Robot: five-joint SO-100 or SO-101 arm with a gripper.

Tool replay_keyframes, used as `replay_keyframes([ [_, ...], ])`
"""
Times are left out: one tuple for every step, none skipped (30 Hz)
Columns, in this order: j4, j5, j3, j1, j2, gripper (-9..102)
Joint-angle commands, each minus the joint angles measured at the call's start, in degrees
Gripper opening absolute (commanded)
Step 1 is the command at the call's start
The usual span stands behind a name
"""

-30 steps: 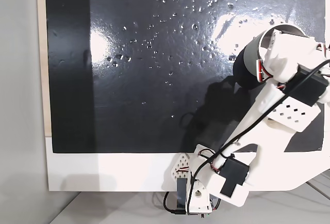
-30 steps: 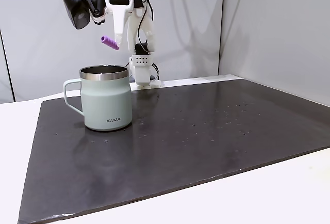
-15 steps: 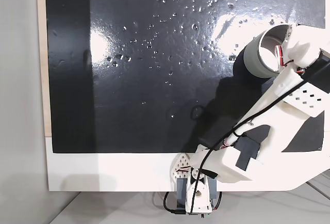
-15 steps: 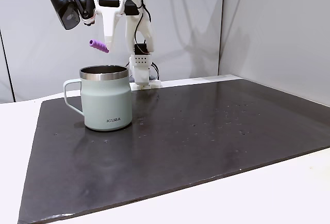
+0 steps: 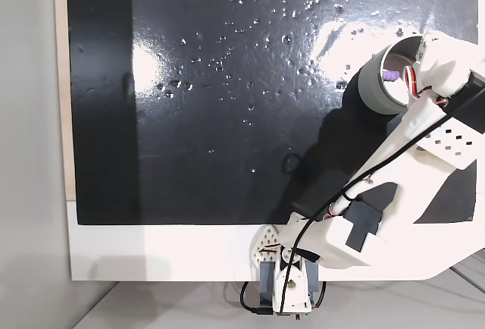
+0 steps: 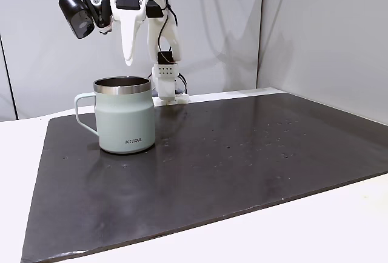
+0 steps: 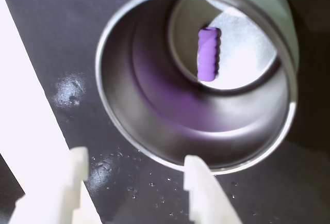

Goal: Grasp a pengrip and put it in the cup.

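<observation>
In the wrist view the light-purple ribbed pengrip (image 7: pixel 208 53) lies on the shiny steel bottom of the cup (image 7: pixel 154 131). My gripper (image 7: pixel 136 158) is open, its two white fingers (image 7: pixel 198 182) spread apart above the near rim with nothing between them. In a fixed view from the side the grey-green cup (image 6: pixel 126 123) stands on the dark mat with its handle to the left, and my gripper (image 6: pixel 127 60) hangs just above its rim, pointing down. In a fixed view from above, a speck of the purple pengrip (image 5: pixel 389 76) shows inside the cup (image 5: pixel 370 86), partly under my wrist.
The cup stands on a large black mat (image 6: pixel 242 154) laid over a white table. My arm's base (image 6: pixel 167 84) is fixed at the mat's far edge behind the cup. The black wrist camera (image 6: pixel 76 16) juts out left of the gripper. Water specks dot the mat (image 5: pixel 227 79).
The gripper carried the pengrip left over the cup, then opened. The pengrip has left the fingers and now lies inside the cup.
</observation>
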Motion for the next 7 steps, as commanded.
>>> replay_keyframes([
  [1.0, -0.5, -0.2, -0.2, 3.7, 24],
  [1.0, -0.4, -0.1, -0.3, 3.8, 24],
  [1.0, -0.4, 0.3, -0.4, 4.0, 24],
  [1.0, -0.3, 0.6, -0.5, 4.3, 24],
  [1.0, -0.2, 1.1, -0.8, 4.7, 24],
  [1.0, -0.1, 1.8, -1.0, 5.1, 24],
  [1.0, 0.0, 2.5, -1.2, 5.7, 24],
])
